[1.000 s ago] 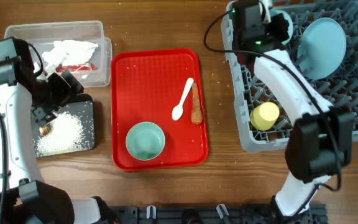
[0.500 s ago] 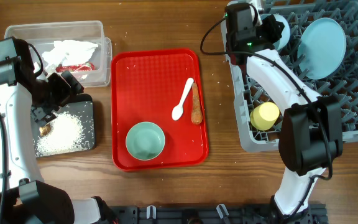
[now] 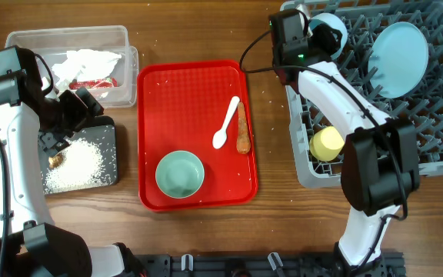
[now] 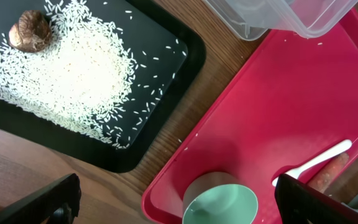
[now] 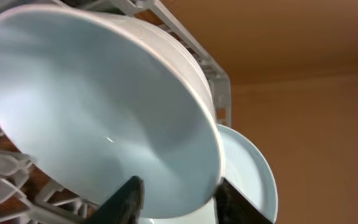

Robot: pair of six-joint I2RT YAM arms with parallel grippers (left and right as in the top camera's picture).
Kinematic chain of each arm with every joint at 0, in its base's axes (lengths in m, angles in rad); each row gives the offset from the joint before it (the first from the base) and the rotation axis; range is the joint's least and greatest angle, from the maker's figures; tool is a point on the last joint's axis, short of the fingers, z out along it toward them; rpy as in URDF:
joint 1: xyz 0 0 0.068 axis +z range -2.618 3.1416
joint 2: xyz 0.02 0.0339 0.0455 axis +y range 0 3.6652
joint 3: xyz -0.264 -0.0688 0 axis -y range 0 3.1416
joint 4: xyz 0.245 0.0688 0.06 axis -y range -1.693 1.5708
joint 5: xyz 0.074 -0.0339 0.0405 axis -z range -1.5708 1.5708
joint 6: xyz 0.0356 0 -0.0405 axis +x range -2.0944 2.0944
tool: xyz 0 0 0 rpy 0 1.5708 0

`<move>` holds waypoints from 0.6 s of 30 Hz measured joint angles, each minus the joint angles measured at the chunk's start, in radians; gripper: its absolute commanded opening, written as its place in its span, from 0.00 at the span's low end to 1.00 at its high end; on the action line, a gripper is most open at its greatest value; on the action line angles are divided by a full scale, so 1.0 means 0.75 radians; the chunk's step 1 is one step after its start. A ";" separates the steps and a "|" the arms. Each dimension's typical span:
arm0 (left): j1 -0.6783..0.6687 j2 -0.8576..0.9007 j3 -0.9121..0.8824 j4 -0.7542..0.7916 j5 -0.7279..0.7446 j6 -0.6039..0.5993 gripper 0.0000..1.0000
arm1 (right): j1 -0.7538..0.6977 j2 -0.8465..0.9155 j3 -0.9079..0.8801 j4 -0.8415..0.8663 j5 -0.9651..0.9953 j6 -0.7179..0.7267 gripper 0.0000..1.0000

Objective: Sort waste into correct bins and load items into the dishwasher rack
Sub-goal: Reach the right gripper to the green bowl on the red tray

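Observation:
My right gripper [image 3: 316, 36] is at the far left corner of the dishwasher rack [image 3: 437, 146]. Its jaws stand apart on either side of the rim of a tilted light-blue bowl [image 5: 98, 106]. A light-blue plate [image 3: 398, 58] stands upright behind the bowl, and a yellow cup [image 3: 328, 143] lies in the rack. My left gripper [image 4: 176, 202] hangs wide open between the black tray [image 3: 110, 131] and the red tray, holding nothing. The pale-green bowl [image 3: 180, 173], white spoon [image 3: 227, 123] and carrot stick [image 3: 242, 129] lie on the red tray.
The clear tub [image 3: 68, 35] at the far left holds white tissue [image 3: 87, 61] and a red wrapper [image 3: 94, 81]. Rice [image 3: 75, 165] and a brown nut [image 3: 55, 160] lie in the black tray. The red tray [image 3: 194, 85] sits mid-table, and bare wood separates it from the rack.
The right arm has moved left along the rack's far edge with the light-blue bowl, and its jaws have parted from the bowl's rim. The left arm has not moved.

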 measured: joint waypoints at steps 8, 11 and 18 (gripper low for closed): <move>0.000 0.000 0.000 0.001 0.000 0.000 1.00 | 0.150 0.001 0.000 -0.023 -0.030 -0.011 0.57; 0.000 0.000 0.000 0.000 0.000 0.001 1.00 | 0.215 0.001 0.000 -0.030 -0.043 -0.019 0.60; 0.000 0.000 0.000 0.001 0.000 0.000 1.00 | 0.241 -0.001 0.000 -0.030 -0.054 0.060 0.66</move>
